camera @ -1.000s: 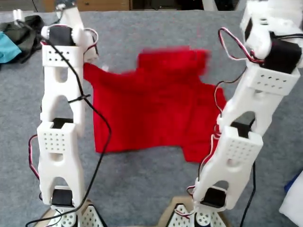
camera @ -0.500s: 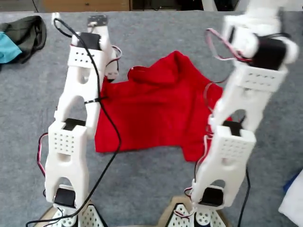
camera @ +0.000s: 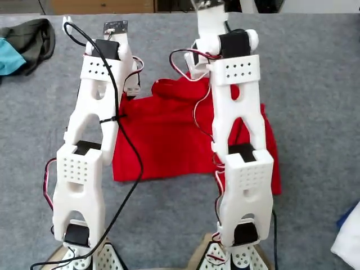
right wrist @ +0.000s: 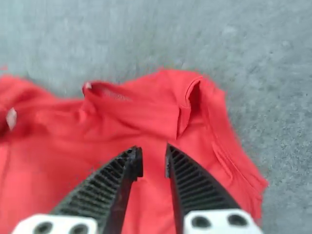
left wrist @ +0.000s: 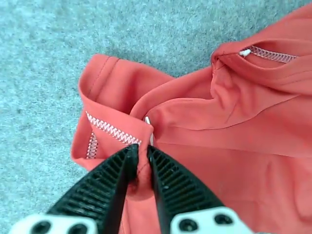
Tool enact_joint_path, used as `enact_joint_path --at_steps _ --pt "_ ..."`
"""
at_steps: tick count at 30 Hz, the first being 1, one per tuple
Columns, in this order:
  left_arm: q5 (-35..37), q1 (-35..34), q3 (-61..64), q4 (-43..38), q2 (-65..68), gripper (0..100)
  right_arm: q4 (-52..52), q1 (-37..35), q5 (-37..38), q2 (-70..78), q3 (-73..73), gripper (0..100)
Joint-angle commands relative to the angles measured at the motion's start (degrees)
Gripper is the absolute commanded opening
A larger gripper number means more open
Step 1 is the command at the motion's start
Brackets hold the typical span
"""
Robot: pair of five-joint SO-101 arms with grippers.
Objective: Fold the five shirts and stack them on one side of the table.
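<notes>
Pinching the hem of one sleeve (left wrist: 105,97), the left claw (left wrist: 140,152) is squeezed shut on the red shirt (camera: 169,140), at about 10 o'clock on the shirt in the high view. It likely holds that spot so the sleeve can be pulled in over the body for a fold. The right claw (right wrist: 153,158) hangs over the top part of the shirt, near 12 o'clock. Its two black fingers are open just a crack, with nothing between them, so it looks ready to grab the cloth below. The shirt lies in the middle of the table (camera: 315,84), mostly flat, but bunched and wrinkled near the collar (right wrist: 105,91). The cloth is thin and floppy, with smooth folds and a white zigzag stitch inside the hem. It will sag wherever it is not held, and that is likely why both arms work on it. The claw fingers have small ridges that help grip slippery cloth. The table top is grey and fuzzy, like felt. A dark cloth (camera: 34,36) and a teal cloth (camera: 8,59) sit in a heap at the table's 10 o'clock corner.
</notes>
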Motion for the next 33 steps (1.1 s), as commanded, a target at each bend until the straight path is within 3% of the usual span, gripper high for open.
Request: enact_joint_path --at_steps 1,11,16,33 --pt "0.0 -0.5 0.5 0.6 -3.3 2 -1.4 0.9 10.3 0.1 1.8 10.7" --pt "0.0 -0.7 3.7 0.6 -3.4 2 -8.4 2.2 26.6 11.6 2.2 10.6" --pt "0.2 -1.3 3.7 0.6 -3.5 2 -6.9 4.5 35.5 15.3 -3.3 10.6" --pt "3.3 -1.5 3.8 0.6 -3.4 2 -10.7 3.2 36.8 30.0 -17.0 10.8"
